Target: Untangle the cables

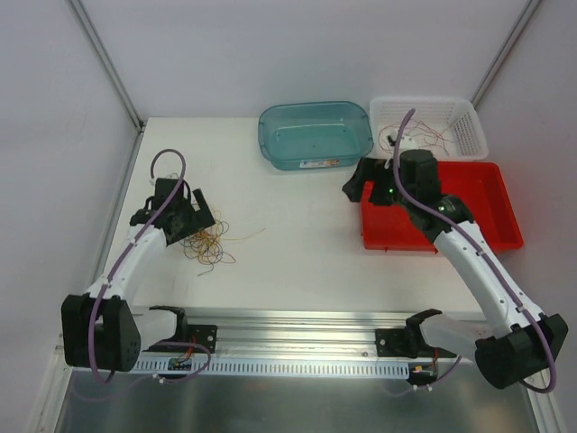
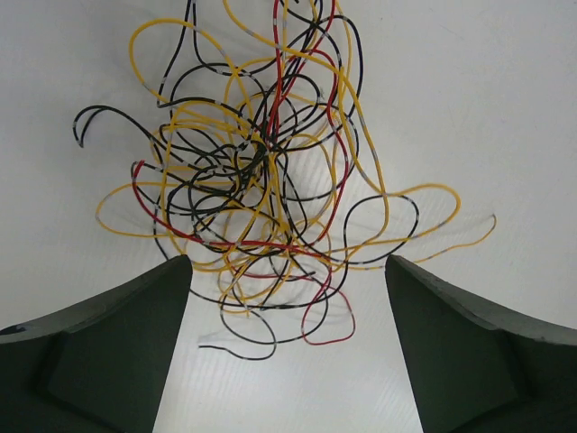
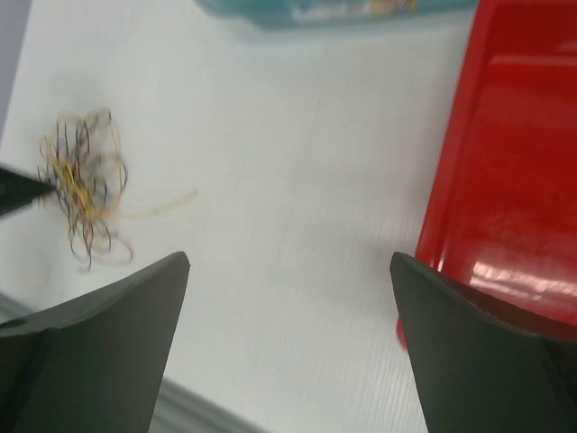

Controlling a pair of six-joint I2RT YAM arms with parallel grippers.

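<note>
The left arm reaches forward, its left pincer angled downward, jaws wide apart. The right arm extends forward and inward, its right pincer equally wide.

We note a free lane of bare desk between the cables at left and the tray at right. The tub and basket block the far edge. Loops lie between the left tool's spread fingers. The right tool, also spread, hangs at the tray's left rim.
</note>
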